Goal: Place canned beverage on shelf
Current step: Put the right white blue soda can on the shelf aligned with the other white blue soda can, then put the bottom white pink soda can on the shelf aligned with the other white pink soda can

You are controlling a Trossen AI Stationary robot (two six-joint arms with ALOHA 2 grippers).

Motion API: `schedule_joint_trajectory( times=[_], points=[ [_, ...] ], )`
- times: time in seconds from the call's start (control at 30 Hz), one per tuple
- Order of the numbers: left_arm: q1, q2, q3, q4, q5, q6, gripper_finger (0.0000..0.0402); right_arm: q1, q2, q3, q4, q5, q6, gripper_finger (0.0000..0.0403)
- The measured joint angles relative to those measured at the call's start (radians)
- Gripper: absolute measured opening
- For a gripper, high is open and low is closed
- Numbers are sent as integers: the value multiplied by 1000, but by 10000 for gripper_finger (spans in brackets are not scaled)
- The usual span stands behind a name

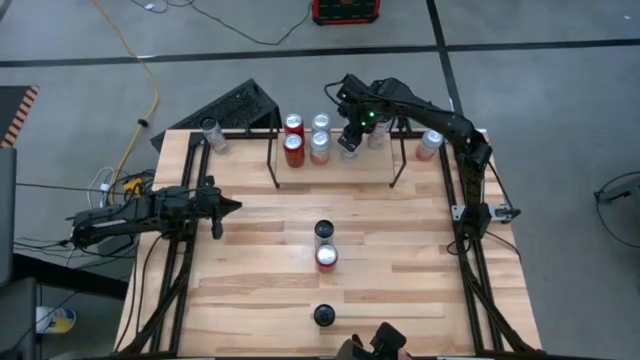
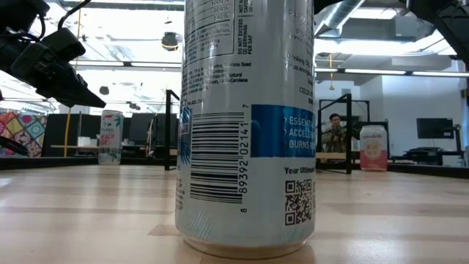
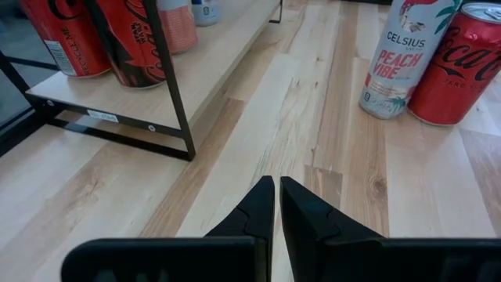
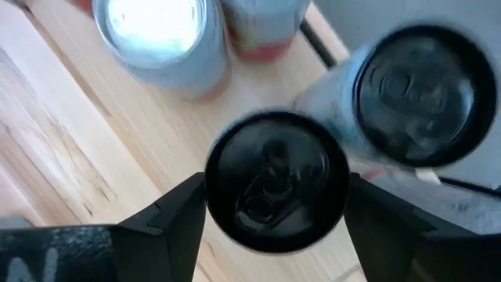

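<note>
The shelf [image 1: 272, 160] is a low black-rod rack with a wooden board at the table's far edge; several cans stand on it. My right gripper [image 1: 350, 143] hangs over its right part, pointing steeply down. Its fingers [image 4: 184, 215] stand open, close on either side of a black-topped can [image 4: 275, 184] that stands upright on the board. My left gripper [image 3: 275, 184] waits shut above the table's left side, touching nothing. My right gripper comes at the black-topped can's upper wall [image 4: 215, 196] from above, one finger on each side. The wrist view looks straight down along the fingers, so I cannot tell whether they touch the can.
Beside that can stand another black-topped can [image 4: 415, 94] and a silver-topped one [image 4: 160, 31]. Three cans [image 1: 324, 232] [image 1: 327, 257] [image 1: 323, 315] stand in a row down the table's middle. One can stands at each far corner [image 1: 210, 133] [image 1: 430, 143].
</note>
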Motion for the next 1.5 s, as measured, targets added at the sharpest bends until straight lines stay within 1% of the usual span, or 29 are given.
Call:
schedule_joint_trajectory(
  times=[0.13,0.43,0.57,0.67,0.83,0.97,1.13,1.2,1.3,1.5],
  points=[
    [0,0,0,0,0,0,11,0,0,-1,0,0,-1,292],
    [0,0,0,0,0,0,11,1,0,-1,0,0,-14,355],
    [0,0,0,0,0,0,11,2,0,-1,-2,0,-27,373],
    [0,0,0,0,0,0,11,1,0,3,-19,0,-29,377],
    [0,0,0,0,0,0,11,0,-1,55,-52,10,-41,376],
    [0,0,0,0,0,0,11,0,0,139,-80,15,-40,376],
    [0,0,0,0,0,0,11,15,-2,257,-186,14,-37,376],
    [0,0,0,0,0,0,11,29,-4,299,-233,-11,-30,376],
    [0,0,0,0,0,0,11,61,-31,323,-284,-78,-36,375],
    [0,0,0,0,0,0,11,157,-122,324,-316,-288,-82,365]
  ],
)
